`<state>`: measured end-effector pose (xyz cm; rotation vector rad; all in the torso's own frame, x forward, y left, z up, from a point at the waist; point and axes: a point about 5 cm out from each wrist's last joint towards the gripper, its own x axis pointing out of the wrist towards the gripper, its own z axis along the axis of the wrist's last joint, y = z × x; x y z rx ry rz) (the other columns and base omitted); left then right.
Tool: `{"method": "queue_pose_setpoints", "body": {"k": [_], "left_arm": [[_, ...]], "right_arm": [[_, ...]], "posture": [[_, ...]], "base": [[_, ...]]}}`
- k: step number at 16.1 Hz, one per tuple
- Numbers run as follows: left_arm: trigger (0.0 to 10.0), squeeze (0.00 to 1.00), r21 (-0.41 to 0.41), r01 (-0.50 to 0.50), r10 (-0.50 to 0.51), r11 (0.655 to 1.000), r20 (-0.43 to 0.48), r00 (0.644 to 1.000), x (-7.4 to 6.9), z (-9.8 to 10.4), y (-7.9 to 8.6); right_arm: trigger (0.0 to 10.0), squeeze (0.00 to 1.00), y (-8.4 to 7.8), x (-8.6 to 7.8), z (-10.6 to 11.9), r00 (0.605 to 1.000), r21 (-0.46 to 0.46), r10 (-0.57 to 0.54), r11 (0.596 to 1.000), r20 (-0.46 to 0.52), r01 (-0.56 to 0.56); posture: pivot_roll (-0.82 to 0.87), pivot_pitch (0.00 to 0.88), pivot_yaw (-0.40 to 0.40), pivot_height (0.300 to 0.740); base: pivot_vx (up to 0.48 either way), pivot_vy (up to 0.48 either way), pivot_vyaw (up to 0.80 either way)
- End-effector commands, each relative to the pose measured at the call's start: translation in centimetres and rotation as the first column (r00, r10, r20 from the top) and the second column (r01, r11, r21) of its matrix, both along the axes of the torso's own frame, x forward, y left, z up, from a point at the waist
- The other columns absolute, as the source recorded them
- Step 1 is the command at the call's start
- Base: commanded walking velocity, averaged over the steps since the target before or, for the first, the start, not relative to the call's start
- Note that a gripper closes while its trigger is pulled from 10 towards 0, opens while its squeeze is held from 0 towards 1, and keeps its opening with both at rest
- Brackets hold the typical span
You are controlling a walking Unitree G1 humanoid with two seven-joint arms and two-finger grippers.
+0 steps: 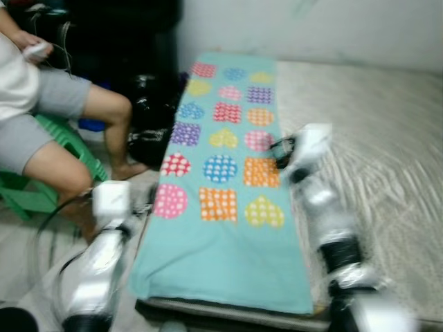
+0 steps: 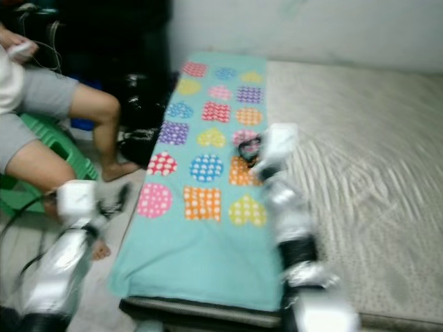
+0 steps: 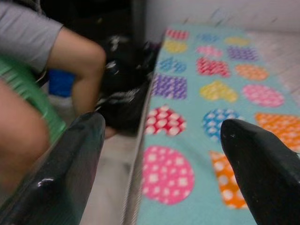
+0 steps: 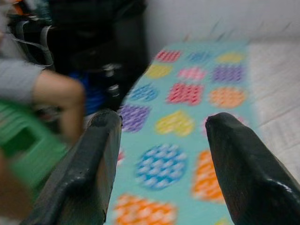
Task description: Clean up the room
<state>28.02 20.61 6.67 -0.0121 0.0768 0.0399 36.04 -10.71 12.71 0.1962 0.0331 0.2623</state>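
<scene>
While blurred, both tools (image 3: 161,140) (image 4: 161,140) parted.

I note a soft, matt cloth towel (image 1: 225,207), teal with dotted coloured shapes, lying on the mattress (image 1: 374,159). The mattress beside the towel is covered in a pale, creased sheet with a faint sheen. Off the towel's far side from the mattress, I record a glossy black plastic bag (image 1: 149,114) and a green plastic chair (image 1: 52,180), smooth-looking. The person (image 1: 48,117) on it wears matt grey cloth shorts. Both arms look like brushed silver metal. The left gripper (image 3: 161,173) and right gripper (image 4: 161,173) have smooth black fingers with dull highlights.
</scene>
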Motion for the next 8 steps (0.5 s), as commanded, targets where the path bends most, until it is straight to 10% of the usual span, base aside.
{"method": "queue_pose_setpoints", "body": {"k": [1,8], "left_arm": [[10.0,0.0,0.003,0.031,-0.031,1.0,0.07,0.997,0.7,1.4,-1.7],[10.0,0.0,-0.069,-0.019,0.02,0.997,0.009,1.0,-1.0,1.2,-1.1]], "right_arm": [[10.0,0.0,-3.8,-0.7,-0.7,0.987,-0.001,-0.159,0.987,0.002,0.159],[10.0,0.0,-6.4,-4.1,-2.4,0.955,-0.078,-0.295,0.953,-0.014,0.293]], "posture": [[0.05,0.0,-0.019,0.74],[0.02,0.0,-0.067,0.74]], "base": [[0.0,0.0,0.0],[0.0,0.0,0.0]]}}
